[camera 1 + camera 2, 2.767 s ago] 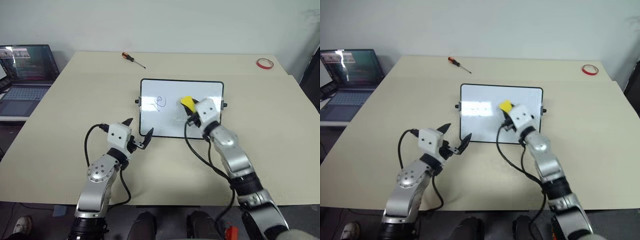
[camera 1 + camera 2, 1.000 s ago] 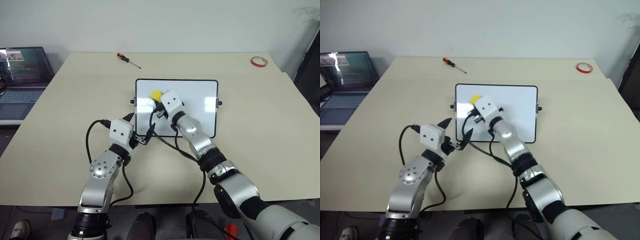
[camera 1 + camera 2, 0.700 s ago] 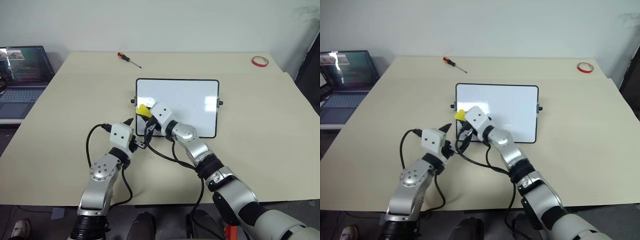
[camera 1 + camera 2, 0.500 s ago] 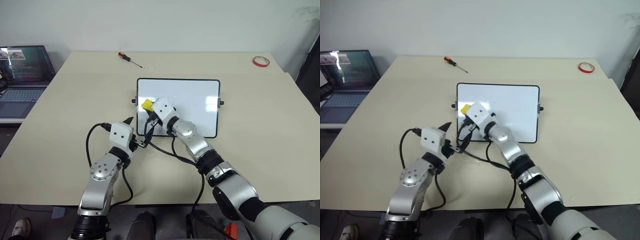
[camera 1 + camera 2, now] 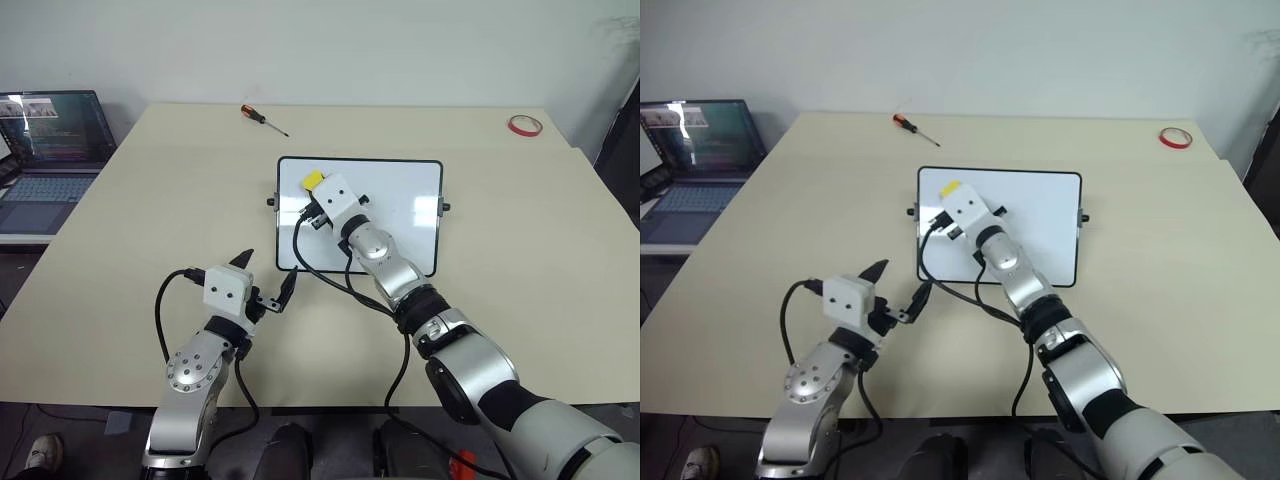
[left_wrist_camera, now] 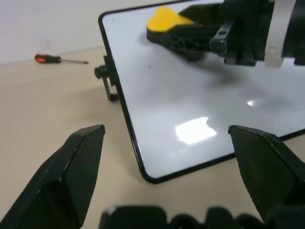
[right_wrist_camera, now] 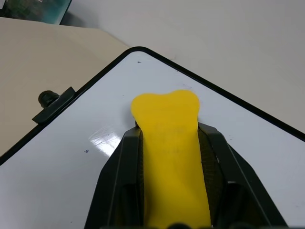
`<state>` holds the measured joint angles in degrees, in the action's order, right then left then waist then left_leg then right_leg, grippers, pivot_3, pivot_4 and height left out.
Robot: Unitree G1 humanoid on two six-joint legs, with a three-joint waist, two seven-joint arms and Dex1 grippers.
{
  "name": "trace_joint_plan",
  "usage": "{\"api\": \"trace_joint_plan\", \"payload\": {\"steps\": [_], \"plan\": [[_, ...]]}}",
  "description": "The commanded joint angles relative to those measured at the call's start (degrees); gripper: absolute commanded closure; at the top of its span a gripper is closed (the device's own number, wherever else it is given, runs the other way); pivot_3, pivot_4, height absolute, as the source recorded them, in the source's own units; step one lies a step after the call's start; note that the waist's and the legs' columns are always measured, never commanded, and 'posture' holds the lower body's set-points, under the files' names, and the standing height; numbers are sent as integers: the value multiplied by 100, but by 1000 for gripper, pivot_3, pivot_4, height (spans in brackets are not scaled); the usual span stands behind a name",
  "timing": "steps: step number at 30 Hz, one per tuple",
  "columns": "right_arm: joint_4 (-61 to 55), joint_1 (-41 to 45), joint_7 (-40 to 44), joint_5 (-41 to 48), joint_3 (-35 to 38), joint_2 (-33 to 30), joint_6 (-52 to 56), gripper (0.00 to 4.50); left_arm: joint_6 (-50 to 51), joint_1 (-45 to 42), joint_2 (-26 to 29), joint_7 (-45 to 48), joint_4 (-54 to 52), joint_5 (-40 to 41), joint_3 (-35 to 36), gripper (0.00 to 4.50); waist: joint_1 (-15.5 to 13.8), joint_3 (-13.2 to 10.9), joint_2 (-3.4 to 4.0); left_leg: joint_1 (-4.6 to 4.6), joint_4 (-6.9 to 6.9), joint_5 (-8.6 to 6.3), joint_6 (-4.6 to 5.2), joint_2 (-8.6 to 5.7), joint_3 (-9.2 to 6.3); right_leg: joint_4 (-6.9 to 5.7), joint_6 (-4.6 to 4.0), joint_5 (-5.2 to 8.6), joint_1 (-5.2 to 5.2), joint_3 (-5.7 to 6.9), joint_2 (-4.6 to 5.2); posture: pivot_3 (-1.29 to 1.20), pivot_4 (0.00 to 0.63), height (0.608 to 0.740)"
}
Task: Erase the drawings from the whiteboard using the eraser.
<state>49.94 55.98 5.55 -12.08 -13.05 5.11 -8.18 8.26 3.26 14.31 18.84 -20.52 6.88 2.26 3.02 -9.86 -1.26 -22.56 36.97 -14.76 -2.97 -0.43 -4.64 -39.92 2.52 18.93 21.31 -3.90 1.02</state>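
Table (image 5: 120, 250): beige, spans the frame. Whiteboard (image 5: 400, 215): centre of frame, flat, surface wiped white. Right gripper (image 5: 312, 190): clamped on yellow eraser (image 5: 312, 179) at board's upper-left corner. Left gripper (image 5: 266, 277): fingers spread, empty, just below board's lower-left corner.

Beige table (image 5: 120, 240), plain white wall (image 5: 350, 45), open laptop (image 5: 45, 140)
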Motion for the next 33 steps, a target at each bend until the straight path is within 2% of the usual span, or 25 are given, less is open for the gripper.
{"api": "trace_joint_plan", "payload": {"steps": [1,9,17,24,30,33], "plan": [[68,-132,927,68,-271,161,198,3297,-102,-127,-22,-70,-205,48,42,0,24,0,0,0,-1,0,0,0,0,0,0,0,0,0,-1,0,150,740],[48,-132,1103,10,-183,40,295,3297,-81,-153,-13,-105,-147,27,31,0,40,0,1,7,0,0,0,3,2,-4,0,0,-1,-3,-3,0,150,740],[35,-48,-331,-166,172,-388,473,3297,-63,-291,30,-23,-25,49,7,0,-94,1,-2,8,5,2,-1,-3,-10,-4,-1,0,-11,8,1,0,150,740],[-217,-331,-734,-162,323,-738,589,3297,-76,-499,50,133,201,78,-43,0,-141,5,-5,10,6,5,0,-5,-14,-3,-1,-1,-19,12,1,0,150,740],[-387,-406,-665,-83,239,-636,644,3297,-85,-654,36,175,308,73,-34,0,-128,7,-6,19,4,7,2,-4,-12,-5,-2,-1,-24,11,0,0,150,740],[-552,-561,-31,109,86,-435,616,3297,-96,-632,38,184,298,68,-6,0,-106,8,-7,20,4,7,2,-4,-9,-4,-2,-1,-25,7,0,0,150,740]]}}
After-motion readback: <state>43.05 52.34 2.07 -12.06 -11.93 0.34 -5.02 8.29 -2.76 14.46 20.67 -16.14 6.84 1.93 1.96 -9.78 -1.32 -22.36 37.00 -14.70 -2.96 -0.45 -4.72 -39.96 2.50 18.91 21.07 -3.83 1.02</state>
